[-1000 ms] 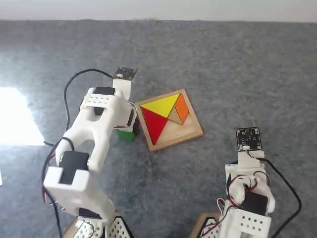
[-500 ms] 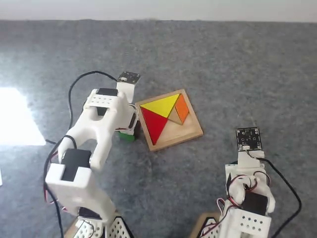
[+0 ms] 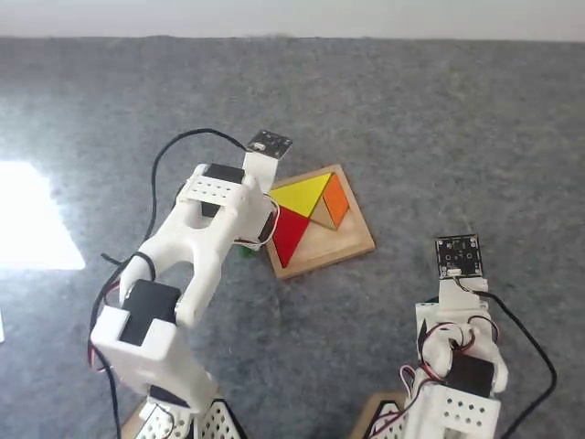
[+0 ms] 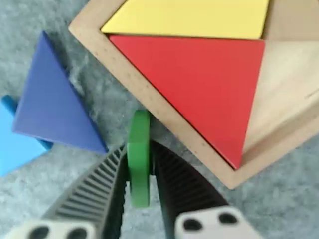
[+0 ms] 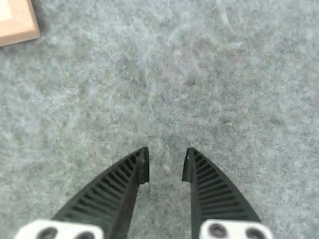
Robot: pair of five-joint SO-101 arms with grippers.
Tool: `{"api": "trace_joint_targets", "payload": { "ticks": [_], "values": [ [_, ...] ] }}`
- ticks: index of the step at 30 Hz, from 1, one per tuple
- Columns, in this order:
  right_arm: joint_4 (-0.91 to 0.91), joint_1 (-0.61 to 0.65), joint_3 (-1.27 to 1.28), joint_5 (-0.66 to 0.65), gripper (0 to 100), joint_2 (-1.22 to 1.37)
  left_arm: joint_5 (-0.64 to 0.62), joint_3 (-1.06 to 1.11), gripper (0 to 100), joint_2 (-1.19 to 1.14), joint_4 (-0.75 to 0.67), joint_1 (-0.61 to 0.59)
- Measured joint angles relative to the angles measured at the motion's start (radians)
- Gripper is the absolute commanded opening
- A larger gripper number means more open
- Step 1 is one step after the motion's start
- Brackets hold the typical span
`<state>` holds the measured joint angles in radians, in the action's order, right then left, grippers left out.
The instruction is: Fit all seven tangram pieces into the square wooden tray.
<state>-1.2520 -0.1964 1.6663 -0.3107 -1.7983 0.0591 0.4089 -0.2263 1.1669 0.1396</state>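
The high view is taken from a fixed camera above and behind the arm bases, tilted down over the grey table (image 3: 439, 119), so the whole wooden tray (image 3: 329, 259) is seen from far off. The left wrist view is aimed steeply down past the left gripper (image 4: 138, 149) and its clamped green piece (image 4: 138, 174), very near the tray; the red piece (image 4: 199, 94) and yellow piece (image 4: 194, 17) are shared with the high view. The right wrist view is pointed down past the right gripper (image 5: 165, 159) at the table from close by, one tray corner being shared.
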Motion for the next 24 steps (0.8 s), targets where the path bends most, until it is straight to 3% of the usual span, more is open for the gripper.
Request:
{"api": "trace_joint_targets", "payload": {
  "ticks": [5,11,16,20,24],
  "values": [
    [0.0,0.0,0.0,0.0,13.4,0.0,0.003,-0.02,1,-0.009,0.032,0.006],
    [0.0,0.0,0.0,0.0,13.3,0.0,0.011,-0.181,1,0.041,0.242,0.031],
    [0.0,0.0,0.0,0.0,13.5,0.0,0.012,-0.334,1,0.204,0.374,0.143],
    [0.0,0.0,0.0,0.0,13.6,0.0,0.012,-0.347,1,0.218,0.361,0.265],
    [0.0,0.0,0.0,0.0,13.6,0.0,-0.032,-0.347,1,0.146,0.256,0.35]
  ]
}}
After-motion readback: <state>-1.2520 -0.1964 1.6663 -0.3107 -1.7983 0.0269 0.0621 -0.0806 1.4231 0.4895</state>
